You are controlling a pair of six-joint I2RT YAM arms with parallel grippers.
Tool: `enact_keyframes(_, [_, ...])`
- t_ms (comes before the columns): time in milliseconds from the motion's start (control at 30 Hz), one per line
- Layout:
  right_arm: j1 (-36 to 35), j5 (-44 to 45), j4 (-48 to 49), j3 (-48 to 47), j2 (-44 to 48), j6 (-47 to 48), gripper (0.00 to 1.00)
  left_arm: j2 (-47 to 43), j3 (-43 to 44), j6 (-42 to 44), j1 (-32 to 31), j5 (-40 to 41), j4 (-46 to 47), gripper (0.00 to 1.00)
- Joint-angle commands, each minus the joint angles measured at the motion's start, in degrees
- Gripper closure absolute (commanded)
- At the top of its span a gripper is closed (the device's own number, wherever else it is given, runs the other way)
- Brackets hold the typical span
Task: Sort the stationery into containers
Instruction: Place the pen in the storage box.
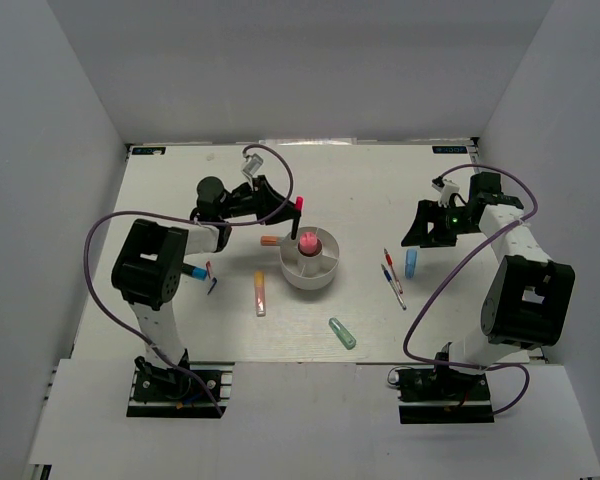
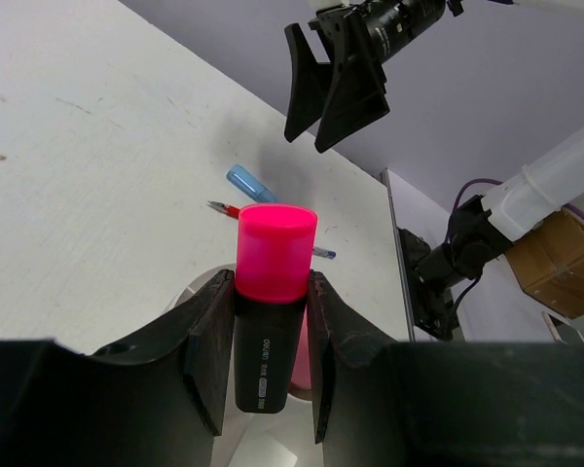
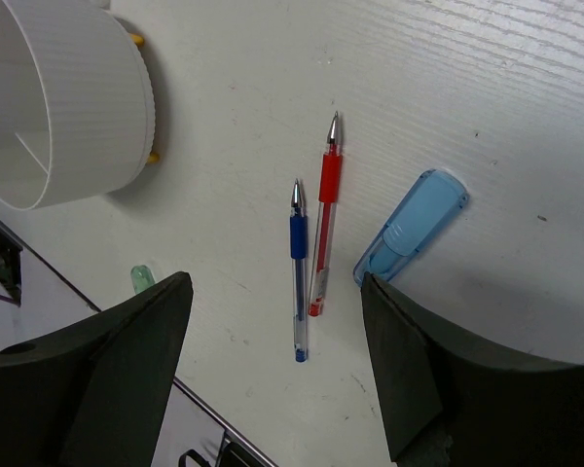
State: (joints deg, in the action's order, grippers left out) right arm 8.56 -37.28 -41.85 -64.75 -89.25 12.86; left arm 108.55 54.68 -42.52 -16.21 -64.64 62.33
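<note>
Left gripper (image 2: 271, 294): we see it clamped on pink highlighter (image 2: 275, 248), cap up, over white cup's (image 1: 292, 272) far rim.
Right gripper (image 3: 274, 292): spread wide, empty, above red pen (image 3: 326, 214), blue pen (image 3: 298, 263).

The cup (image 3: 97, 107) is finely ribbed matt white plastic, the pink highlighter (image 2: 275, 253) smooth plastic, the desk (image 2: 78, 146) matt white

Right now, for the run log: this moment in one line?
left end effector: shut on pink highlighter | near white cup | right end effector: open above red pen
</note>
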Motion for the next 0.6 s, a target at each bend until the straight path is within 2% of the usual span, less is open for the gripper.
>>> enact_keyframes(0, [0.1, -0.9, -0.2, -0.8, 0.3, 0.8, 0.24, -0.1, 1.7, -0.6, -0.8, 0.1, 3.3, 0.99])
enact_keyframes(100, [0.1, -0.8, -0.3, -1.2, 0.1, 0.7, 0.24, 0.5, 1.8, -0.1, -1.3, 0.1, 3.5, 0.96])
enact_keyframes(233, [-0.1, -0.8, -0.3, -1.8, 0.0, 0.3, 0.24, 1.4, 1.2, 0.9, -1.8, 0.7, 3.6, 0.86])
enact_keyframes(567, [-0.1, -1.0, -0.1, -1.8, 0.2, 0.0, 0.24, 4.3, 3.2, 3.2, -1.8, 1.8, 2.7, 0.85])
